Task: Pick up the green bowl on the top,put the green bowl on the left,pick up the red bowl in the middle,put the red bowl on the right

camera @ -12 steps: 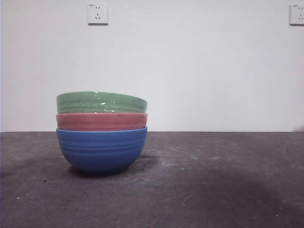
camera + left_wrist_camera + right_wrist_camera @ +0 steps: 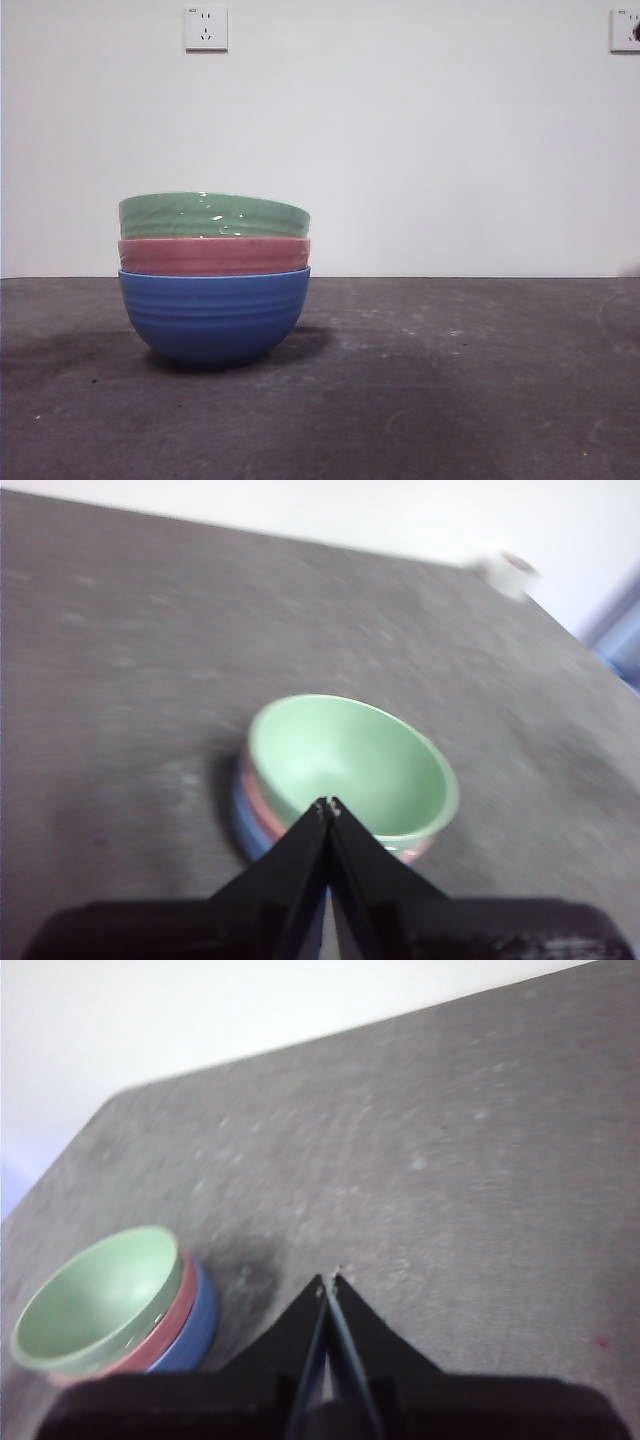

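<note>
Green bowl (image 2: 213, 215) tops the stack on red bowl (image 2: 213, 257), in blue bowl (image 2: 213, 315), on counter (image 2: 450, 400). Left wrist: my left gripper (image 2: 327, 805) above the green bowl's near rim, jaws clenched, empty. Right wrist: my right gripper (image 2: 329, 1280) well apart from stack, jaws clenched, empty.

Blue bowl (image 2: 214, 318) on dark table (image 2: 450, 400); wall sockets (image 2: 206, 28).

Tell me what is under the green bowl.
The glossy pale-green round bowl sits nested in a dull pinkish-red ribbed bowl, which sits in a solid blue ribbed bowl. Only their outer walls show; both insides are covered.
</note>
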Controlling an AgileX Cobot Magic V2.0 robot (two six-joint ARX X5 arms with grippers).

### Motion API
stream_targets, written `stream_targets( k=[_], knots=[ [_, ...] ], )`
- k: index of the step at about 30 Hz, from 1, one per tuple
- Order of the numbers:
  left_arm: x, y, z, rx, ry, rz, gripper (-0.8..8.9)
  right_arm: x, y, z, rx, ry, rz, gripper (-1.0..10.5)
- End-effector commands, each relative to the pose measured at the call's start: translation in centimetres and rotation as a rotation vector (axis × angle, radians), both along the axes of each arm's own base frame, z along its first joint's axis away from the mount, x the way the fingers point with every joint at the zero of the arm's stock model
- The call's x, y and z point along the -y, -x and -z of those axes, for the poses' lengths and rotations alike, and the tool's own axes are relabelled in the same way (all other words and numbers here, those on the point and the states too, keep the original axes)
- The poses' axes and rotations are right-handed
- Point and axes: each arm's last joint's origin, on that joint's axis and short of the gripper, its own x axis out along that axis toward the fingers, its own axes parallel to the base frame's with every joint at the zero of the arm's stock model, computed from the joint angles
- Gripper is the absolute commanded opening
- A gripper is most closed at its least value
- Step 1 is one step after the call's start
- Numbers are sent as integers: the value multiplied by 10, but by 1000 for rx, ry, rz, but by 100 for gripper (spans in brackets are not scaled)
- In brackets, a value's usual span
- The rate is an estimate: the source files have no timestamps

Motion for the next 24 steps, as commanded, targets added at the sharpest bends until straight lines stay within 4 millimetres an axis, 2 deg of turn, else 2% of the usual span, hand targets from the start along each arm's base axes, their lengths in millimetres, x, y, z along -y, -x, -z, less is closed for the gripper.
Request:
stream_targets(
  k=[1,8,9,10,12,14,19,24],
  knots=[
    [2,-15,-12,-14,-37,117,-6,-3,-9,-7,12,58,-116,-16],
    [9,-40,-30,-92,-87,219,3,-6,-21,-7,-43,25,-239,20],
    [11,-41,-31,-96,-88,227,22,-6,-21,-6,-47,26,-238,74],
    [12,-43,-32,-95,-88,236,76,-6,-21,-6,-49,25,-237,137],
    [16,-45,-34,-92,-92,254,268,-6,-21,-6,-52,25,-236,256],
    [21,-45,-35,-83,-92,280,377,-6,-21,-5,-56,25,-236,265],
    [38,-51,-35,-83,-129,395,377,-6,-21,-5,-58,24,-236,258],
    [66,-62,-38,-84,-258,542,377,-6,-21,-5,-60,22,-235,257]
  ],
)
